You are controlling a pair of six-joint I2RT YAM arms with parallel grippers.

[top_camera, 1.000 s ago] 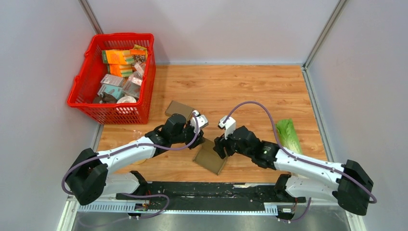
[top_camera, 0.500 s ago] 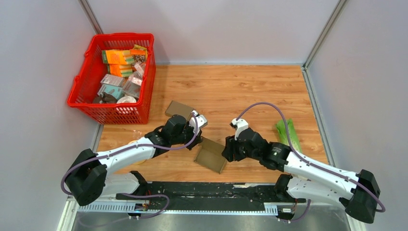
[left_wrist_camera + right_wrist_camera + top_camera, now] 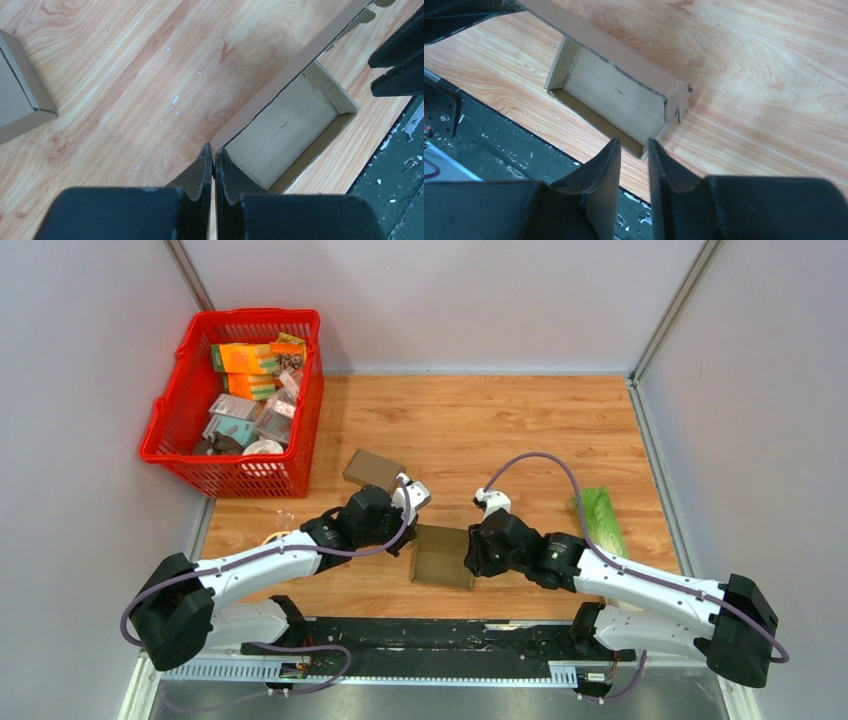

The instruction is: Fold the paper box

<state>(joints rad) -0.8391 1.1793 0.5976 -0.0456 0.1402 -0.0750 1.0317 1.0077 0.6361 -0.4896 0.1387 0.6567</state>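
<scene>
Wooden table (image 3: 500, 430), grey backdrop (image 3: 450, 300). Box (image 3: 442, 555) sits open side up close to the table's near edge. Left fingers (image 3: 197, 172) are closed on the left end of its thin far wall. Right fingers (image 3: 599, 170) straddle the opposite end wall with a narrow gap; whether they pinch it cannot be told. Left arm (image 3: 270, 555) and right arm (image 3: 640, 585) lie low and stretched inward, wrists facing each other across the box. Judgement: the step in hand is squaring the box's sides. Recommend holding the far wall firm, confirming the right grip, then pressing evenly along the creases to avoid tearing or skew.
</scene>
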